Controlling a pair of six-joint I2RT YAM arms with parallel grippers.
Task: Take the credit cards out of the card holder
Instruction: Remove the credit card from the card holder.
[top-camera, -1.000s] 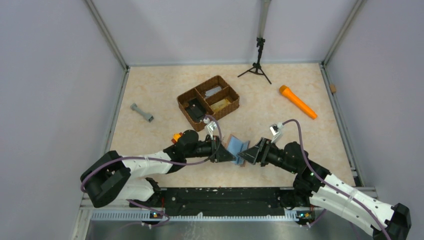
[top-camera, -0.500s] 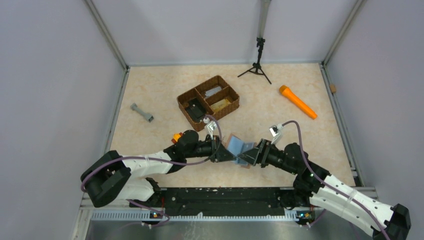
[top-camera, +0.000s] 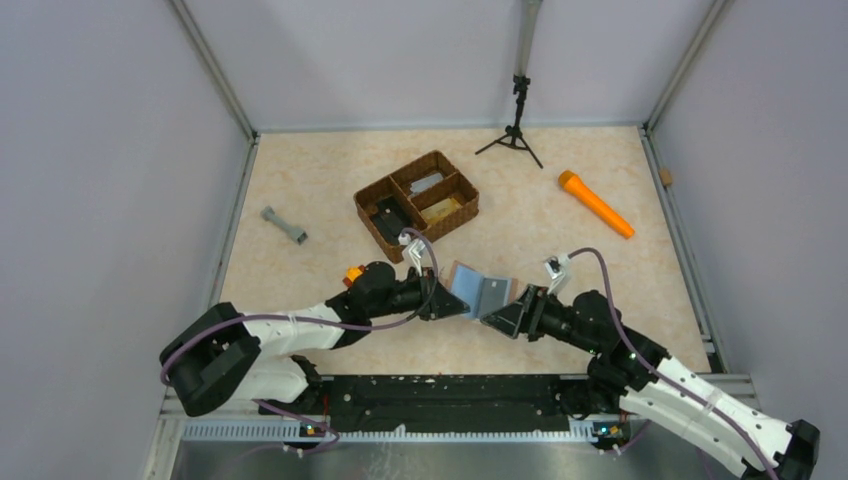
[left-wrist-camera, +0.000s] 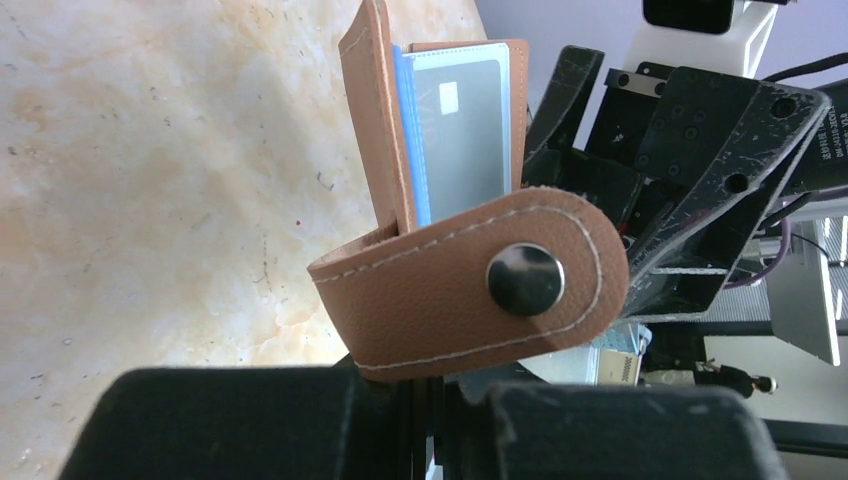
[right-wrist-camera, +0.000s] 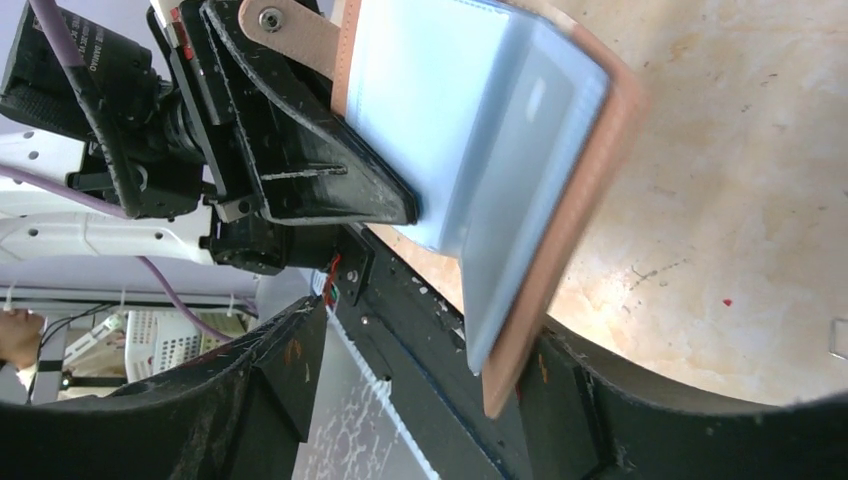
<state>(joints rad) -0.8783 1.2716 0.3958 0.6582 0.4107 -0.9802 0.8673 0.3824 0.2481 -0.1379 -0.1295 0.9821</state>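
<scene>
**Operator:** Where is the card holder sitting?

**Spotter:** You are holding it over the table (top-camera: 300, 180), just ahead of the arm bases. Your left end effector (top-camera: 460, 305) is pinching narrow on the left leaf. The card holder (top-camera: 481, 291) is standing open like a book between your two arms.

**Operator:** And my right side?

**Spotter:** Your right end effector (top-camera: 498, 317) is gaping wide. Its fingers (right-wrist-camera: 262, 395) are straddling the lower edge of the right leaf, and I cannot tell whether either is touching it.

**Operator:** How is the holder looking?

**Spotter:** It is showing tan-brown outside with pale stitching and pale blue-grey inside. The strap (left-wrist-camera: 440, 300) is curling loose toward your left wrist camera, with its metal snap stud (left-wrist-camera: 524, 279) facing out. A grey card (left-wrist-camera: 462, 125) with a small chip is sitting in a pocket, with a blue edge just beside it.

**Operator:** What is lying beyond?

**Spotter:** A brown woven basket (top-camera: 375, 228) is sitting just past the holder. A grey bar (top-camera: 284, 225) is lying off to the left. An orange torch (top-camera: 596, 205) is lying well apart on the right. A black tripod (top-camera: 516, 130) is standing by the far wall.
</scene>
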